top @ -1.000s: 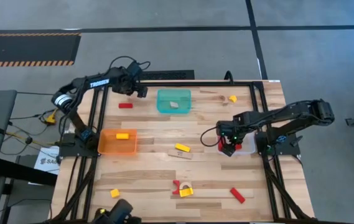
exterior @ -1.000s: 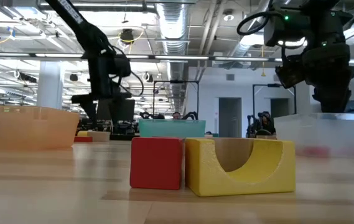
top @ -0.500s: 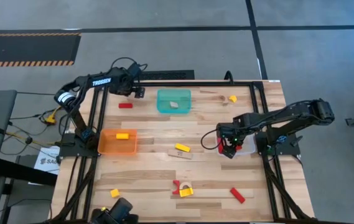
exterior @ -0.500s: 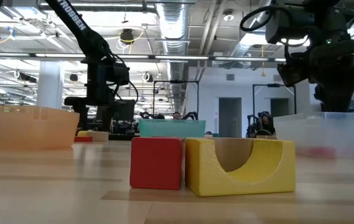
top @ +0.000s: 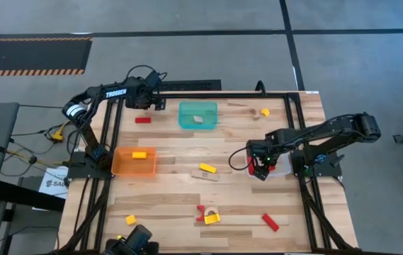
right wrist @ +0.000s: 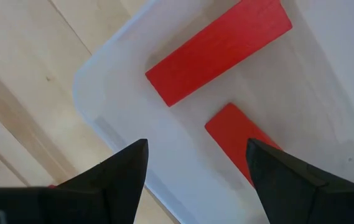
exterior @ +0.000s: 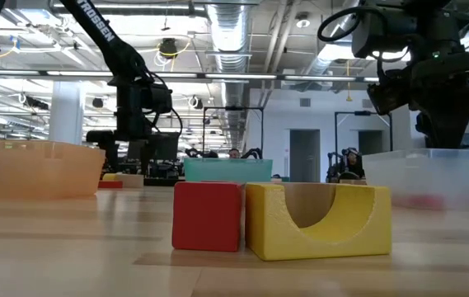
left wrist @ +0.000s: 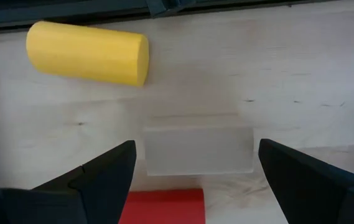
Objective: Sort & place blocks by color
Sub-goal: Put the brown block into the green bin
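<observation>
The right gripper [top: 259, 170] hangs partly open and empty over the clear bin [right wrist: 133, 155], two red blocks [right wrist: 217, 51] lying beneath it. The left gripper [top: 160, 104], spread wider (holding nothing), straddles a tan block [left wrist: 198, 149]; closing off-centre could nudge it into the yellow cylinder [left wrist: 88, 53] beyond.

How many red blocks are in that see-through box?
2 in the clear bin: a long red bar near a corner, and a second red block beside it, partly hidden. More may lie out of view.
</observation>
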Controlling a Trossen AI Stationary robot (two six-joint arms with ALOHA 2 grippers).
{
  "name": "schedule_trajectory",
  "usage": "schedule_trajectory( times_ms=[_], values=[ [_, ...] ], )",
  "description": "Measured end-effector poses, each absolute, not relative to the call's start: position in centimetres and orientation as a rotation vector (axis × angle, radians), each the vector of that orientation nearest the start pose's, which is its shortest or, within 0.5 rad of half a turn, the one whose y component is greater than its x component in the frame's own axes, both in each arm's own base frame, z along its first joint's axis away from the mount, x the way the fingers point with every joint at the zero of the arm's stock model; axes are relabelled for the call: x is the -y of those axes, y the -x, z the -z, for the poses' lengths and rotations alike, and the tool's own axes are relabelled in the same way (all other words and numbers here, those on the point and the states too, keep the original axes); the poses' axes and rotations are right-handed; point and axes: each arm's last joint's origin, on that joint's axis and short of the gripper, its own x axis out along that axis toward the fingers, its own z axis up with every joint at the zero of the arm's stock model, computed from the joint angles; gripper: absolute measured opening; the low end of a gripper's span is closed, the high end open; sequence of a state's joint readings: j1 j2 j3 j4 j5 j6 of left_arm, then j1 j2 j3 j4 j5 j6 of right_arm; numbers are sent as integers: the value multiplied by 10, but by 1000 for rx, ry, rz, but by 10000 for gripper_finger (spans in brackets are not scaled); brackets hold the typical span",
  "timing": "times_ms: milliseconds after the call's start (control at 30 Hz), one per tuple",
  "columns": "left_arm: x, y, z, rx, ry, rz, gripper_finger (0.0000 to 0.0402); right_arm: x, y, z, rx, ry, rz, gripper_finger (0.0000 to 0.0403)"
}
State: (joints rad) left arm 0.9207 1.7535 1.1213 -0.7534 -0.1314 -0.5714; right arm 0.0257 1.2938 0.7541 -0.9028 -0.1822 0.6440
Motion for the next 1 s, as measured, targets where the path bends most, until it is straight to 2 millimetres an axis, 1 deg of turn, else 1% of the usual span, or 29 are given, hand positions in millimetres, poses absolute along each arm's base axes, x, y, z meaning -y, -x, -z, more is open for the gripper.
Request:
schedule_trajectory(
  times_ms=[333, 400, 533, 633, 833, 1000],
  values=[
    [-256, -191, -171, -1051, 1032, -1269, 328, -10, -203, -188, -1431, -640, 296, 292],
    [-257, -191, -166, -1070, 1054, -1255, 328, -10, -204, -188, -1415, -639, 293, 292],
    [-259, -192, -146, -1143, 1085, -1253, 328, -10, -207, -188, -1392, -639, 286, 292],
    [-261, -194, -140, -1153, 1090, -1251, 328, -10, -207, -189, -1391, -639, 285, 292],
    [-257, -200, -142, -1149, 1016, -1297, 328, -12, -207, -189, -1393, -635, 280, 292],
    [-258, -202, -143, -1119, 996, -1306, 328, -12, -207, -189, -1393, -634, 280, 292]
  ],
)
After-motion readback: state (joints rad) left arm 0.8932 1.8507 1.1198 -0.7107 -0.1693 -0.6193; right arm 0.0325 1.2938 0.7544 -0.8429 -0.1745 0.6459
